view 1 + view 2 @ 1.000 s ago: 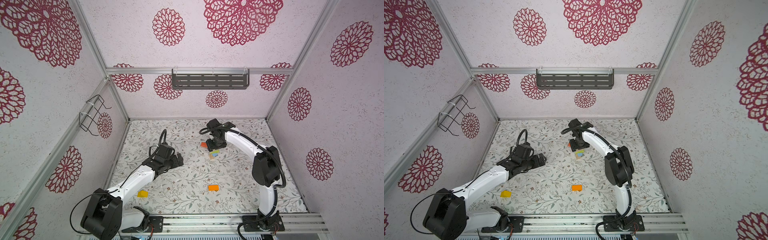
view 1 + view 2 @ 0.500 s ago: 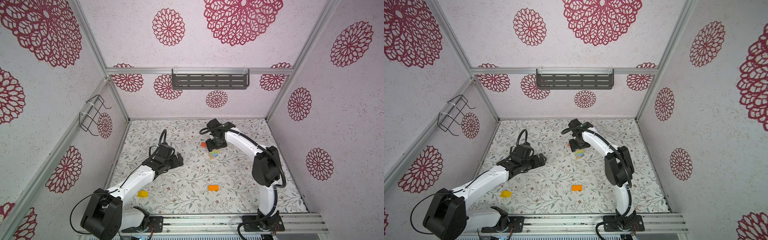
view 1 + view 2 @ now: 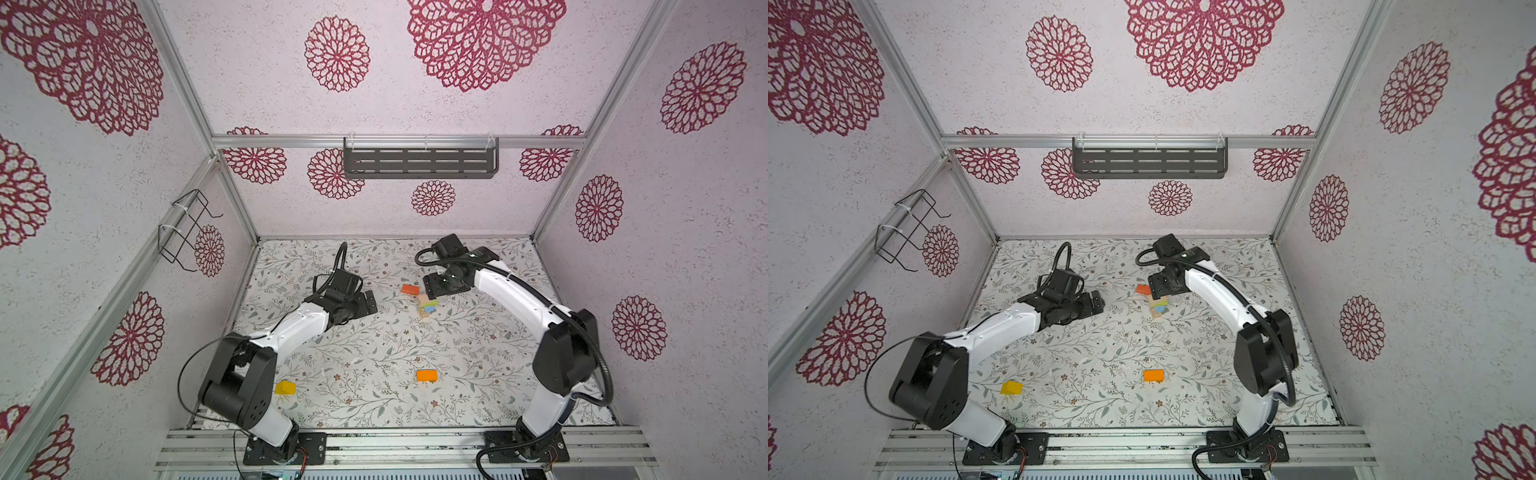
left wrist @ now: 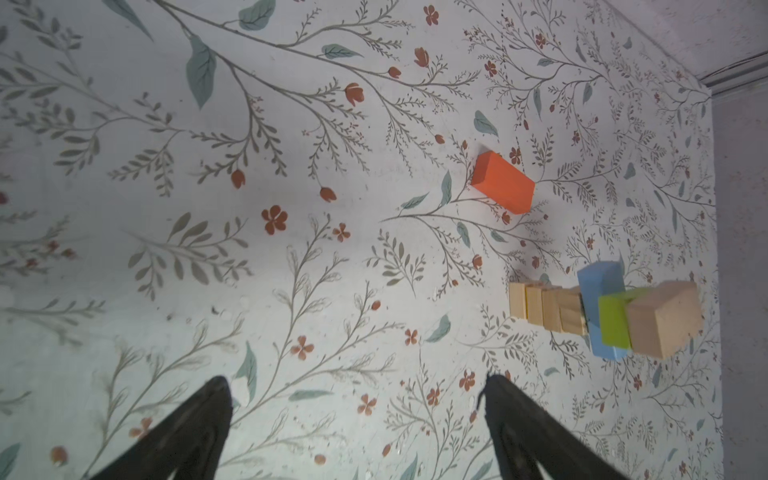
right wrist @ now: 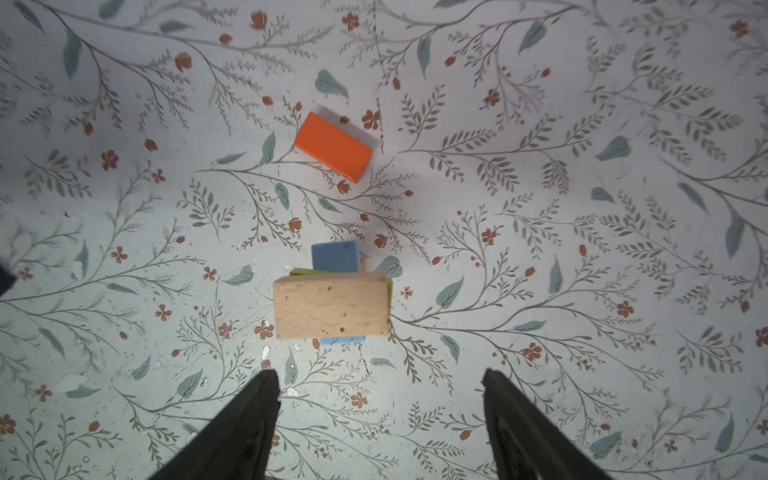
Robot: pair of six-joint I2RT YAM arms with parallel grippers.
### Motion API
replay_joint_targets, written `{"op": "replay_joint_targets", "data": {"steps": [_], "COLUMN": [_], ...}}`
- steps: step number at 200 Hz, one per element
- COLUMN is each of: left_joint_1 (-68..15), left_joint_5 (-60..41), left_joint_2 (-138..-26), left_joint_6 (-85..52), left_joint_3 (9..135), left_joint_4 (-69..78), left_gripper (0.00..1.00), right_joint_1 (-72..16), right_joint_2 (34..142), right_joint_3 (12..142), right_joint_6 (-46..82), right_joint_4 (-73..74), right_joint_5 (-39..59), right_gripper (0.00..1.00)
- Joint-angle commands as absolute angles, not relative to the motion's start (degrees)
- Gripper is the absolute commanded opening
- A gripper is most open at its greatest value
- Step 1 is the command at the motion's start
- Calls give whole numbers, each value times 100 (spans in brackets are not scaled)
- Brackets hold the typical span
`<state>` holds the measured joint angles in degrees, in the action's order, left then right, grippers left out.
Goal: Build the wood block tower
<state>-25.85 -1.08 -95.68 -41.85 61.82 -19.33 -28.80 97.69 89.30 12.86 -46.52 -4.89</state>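
The right claw (image 5: 379, 376), found wide open and empty above the narrow wood block tower (image 3: 428, 306) towards the back of the floral worktop (image 3: 374, 340), is to be lifted straight clear of its plain wooden top block (image 5: 330, 307) before the red-orange painted bar (image 5: 332, 147) just beyond is approached.

Bright, diffuse light; crisp overhead views, softer wrist views.
In both top views the wide lens splays the walls (image 3: 104, 270) outward at the edges, and the worktop (image 3: 374, 353) is evenly lit with faint shadows. In the right wrist view the corners dim, the red-orange block (image 5: 333, 147) throws a soft, pale shadow, and the right end effector (image 5: 379, 374) is a near-black, slightly blurred silhouette.
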Motion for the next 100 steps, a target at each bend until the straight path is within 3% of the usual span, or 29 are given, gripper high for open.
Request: {"op": "replay_joint_targets", "data": {"steps": [1, 52, 75, 100], "left_joint_1": [-2577, -2489, -2427, -2328], "left_joint_5": [-298, -636, -586, -565], "left_joint_2": [-10331, -12071, -12254, -12353], "left_joint_6": [-3978, -3830, -3804, -3821], "left_joint_3": [6876, 8871, 9135, 9259], "left_joint_4": [-2112, -2702, -2716, -2773], "left_gripper": [97, 94, 93, 93], "right_joint_1": [-2521, -1636, -1289, -1279], "right_joint_2": [8980, 8336, 8863, 9920], "right_joint_3": [8313, 6898, 7013, 8059], "right_joint_6": [1494, 1885, 2066, 1915], "right_joint_4": [-3867, -2427, -2114, -2671], "right_joint_5": [-265, 498, 1070, 1313], "right_gripper": [82, 84, 76, 74]}}
